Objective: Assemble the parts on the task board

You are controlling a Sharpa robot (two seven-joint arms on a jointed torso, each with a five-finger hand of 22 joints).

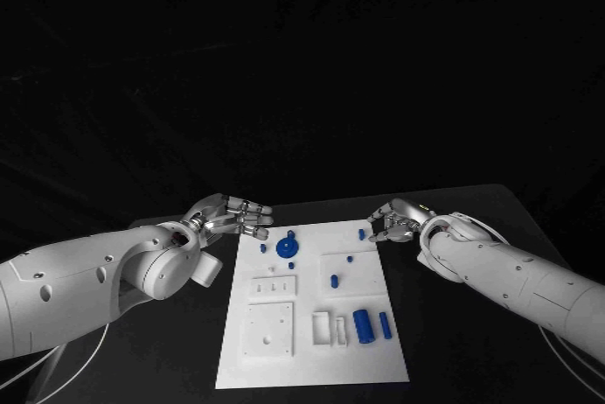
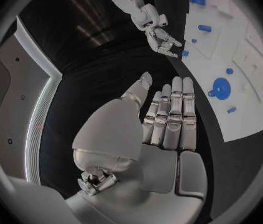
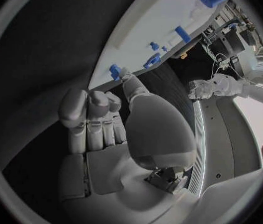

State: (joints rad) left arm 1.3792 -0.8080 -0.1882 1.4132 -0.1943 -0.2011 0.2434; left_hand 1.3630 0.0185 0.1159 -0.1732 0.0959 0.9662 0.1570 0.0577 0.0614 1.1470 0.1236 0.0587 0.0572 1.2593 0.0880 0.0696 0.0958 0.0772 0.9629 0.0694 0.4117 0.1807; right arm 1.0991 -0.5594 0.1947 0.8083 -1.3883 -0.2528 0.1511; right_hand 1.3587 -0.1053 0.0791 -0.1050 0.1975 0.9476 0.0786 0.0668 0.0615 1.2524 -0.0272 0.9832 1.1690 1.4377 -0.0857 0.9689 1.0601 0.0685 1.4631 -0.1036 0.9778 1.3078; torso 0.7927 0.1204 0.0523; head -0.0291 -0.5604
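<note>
1. Head view: the task board [image 1: 316, 360] is being shown lying at lower centre of the black table [image 1: 479, 203].
2. The left hand [image 1: 231, 217] is being held at the board's upper left corner, fingers extended and apart, nothing gripped.
3. The right hand [image 1: 399, 221] is being held at the board's upper right corner, fingers curled in; whether the small blue part [image 1: 362, 233] beside its fingertips is being pinched cannot be told.
4. A blue round part [image 1: 288, 246] is being shown at the board's upper left; two blue cylinders [image 1: 363, 326] are being shown at lower right.

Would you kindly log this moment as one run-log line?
left robot hand: open, off board's far-left edge | right robot hand: thumb by small blue part | task board: parts unassembled
</note>
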